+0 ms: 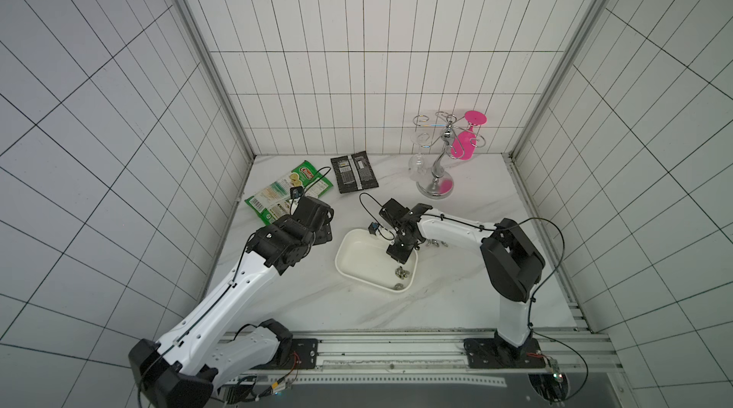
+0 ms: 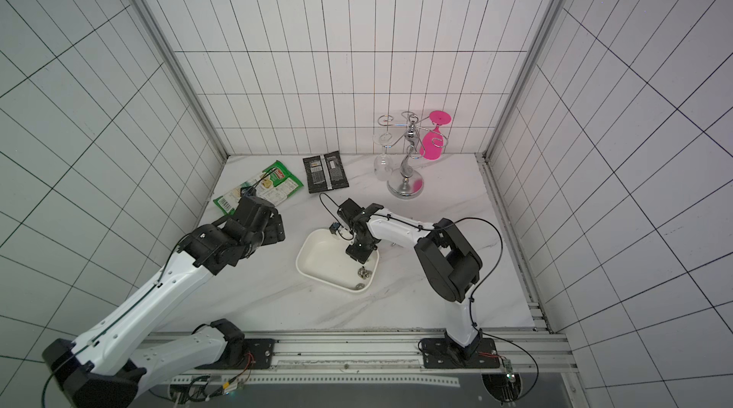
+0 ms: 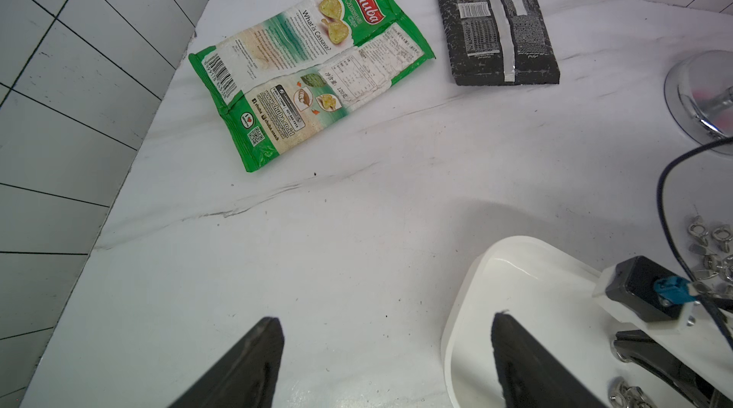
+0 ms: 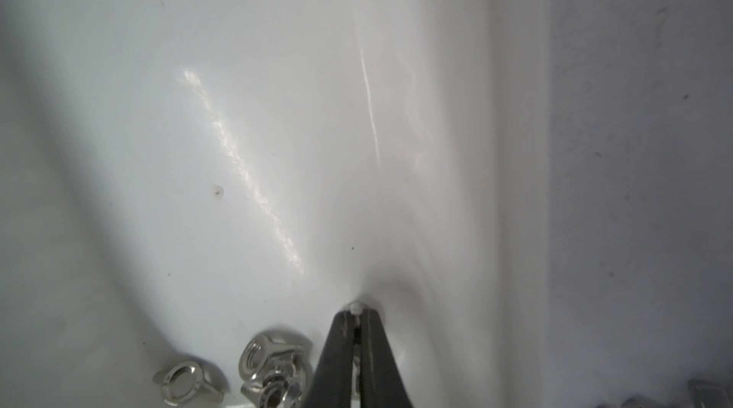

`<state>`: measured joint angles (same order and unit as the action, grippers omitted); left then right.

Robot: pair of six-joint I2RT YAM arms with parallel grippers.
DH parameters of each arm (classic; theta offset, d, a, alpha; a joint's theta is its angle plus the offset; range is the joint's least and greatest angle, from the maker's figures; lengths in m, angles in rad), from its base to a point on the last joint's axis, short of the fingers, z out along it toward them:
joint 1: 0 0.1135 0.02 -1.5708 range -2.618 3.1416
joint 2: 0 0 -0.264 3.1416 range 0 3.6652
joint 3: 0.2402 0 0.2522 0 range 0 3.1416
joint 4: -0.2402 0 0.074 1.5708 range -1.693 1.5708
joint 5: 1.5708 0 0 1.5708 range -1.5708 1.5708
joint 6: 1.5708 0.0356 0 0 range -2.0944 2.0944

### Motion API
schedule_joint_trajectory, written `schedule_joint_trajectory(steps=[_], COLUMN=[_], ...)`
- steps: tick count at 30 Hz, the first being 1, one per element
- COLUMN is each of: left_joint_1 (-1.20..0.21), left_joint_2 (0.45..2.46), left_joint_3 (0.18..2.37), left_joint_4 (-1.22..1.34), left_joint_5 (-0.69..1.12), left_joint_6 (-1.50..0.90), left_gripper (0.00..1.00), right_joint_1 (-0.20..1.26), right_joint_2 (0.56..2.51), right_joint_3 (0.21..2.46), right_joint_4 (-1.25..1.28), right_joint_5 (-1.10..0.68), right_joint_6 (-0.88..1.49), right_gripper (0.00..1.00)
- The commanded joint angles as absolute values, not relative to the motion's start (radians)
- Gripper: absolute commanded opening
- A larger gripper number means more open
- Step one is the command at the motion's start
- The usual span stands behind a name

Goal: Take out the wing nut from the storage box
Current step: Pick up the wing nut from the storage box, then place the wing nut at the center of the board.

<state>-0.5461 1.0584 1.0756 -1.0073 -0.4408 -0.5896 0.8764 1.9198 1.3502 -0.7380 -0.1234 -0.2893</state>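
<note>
The white storage box (image 1: pixel 359 232) (image 2: pixel 317 263) lies mid-table. My right gripper (image 1: pixel 396 262) (image 2: pixel 357 261) reaches down into it at its right wall. In the right wrist view the right gripper (image 4: pixel 359 309) is shut, with a thin silvery bit of a wing nut (image 4: pixel 355 308) pinched between the tips. Loose wing nuts (image 4: pixel 273 362) (image 1: pixel 400 272) lie on the box floor just beside it. My left gripper (image 3: pixel 388 318) (image 1: pixel 326 225) hovers open and empty to the left of the box (image 3: pixel 468 287).
Several wing nuts (image 1: pixel 434 243) (image 3: pixel 710 243) lie on the table right of the box, under the right arm. A green snack packet (image 1: pixel 287 196) and a black packet (image 1: pixel 354 177) lie at the back left. A metal glass rack (image 1: pixel 436 184) with a pink glass (image 1: pixel 464 144) stands at the back right.
</note>
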Motion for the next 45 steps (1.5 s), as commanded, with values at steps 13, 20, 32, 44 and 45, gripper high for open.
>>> schedule_joint_trajectory(steps=[13,20,32,44,45], left_joint_1=[-0.541,-0.541,-0.541,-0.54,-0.54], left_joint_2=[1.054,1.072,1.087,1.085,1.086], left_joint_3=[1.093,1.097,1.112,1.106,1.106], left_joint_4=[-0.985,-0.964,-0.96,-0.953,-0.953], left_joint_5=[-0.439,-0.423,-0.405,-0.422,-0.421], left_joint_6=[-0.585,-0.578,-0.563,-0.557,-0.557], left_gripper=[0.86,0.86,0.86,0.86,0.86], right_joint_1=[0.784,0.667,0.579,0.582,0.587], right_joint_2=[1.653,1.523,1.538,1.624,1.626], right_joint_3=[1.321,1.266,1.088,0.995,0.99], right_joint_4=[-0.652,-0.628,-0.567,-0.483,-0.479], right_joint_5=[-0.218,-0.149,-0.025,-0.054,-0.05], right_joint_6=[-0.137,-0.025,0.119,0.159,0.163], right_gripper=[0.05,0.05,0.05,0.04,0.04])
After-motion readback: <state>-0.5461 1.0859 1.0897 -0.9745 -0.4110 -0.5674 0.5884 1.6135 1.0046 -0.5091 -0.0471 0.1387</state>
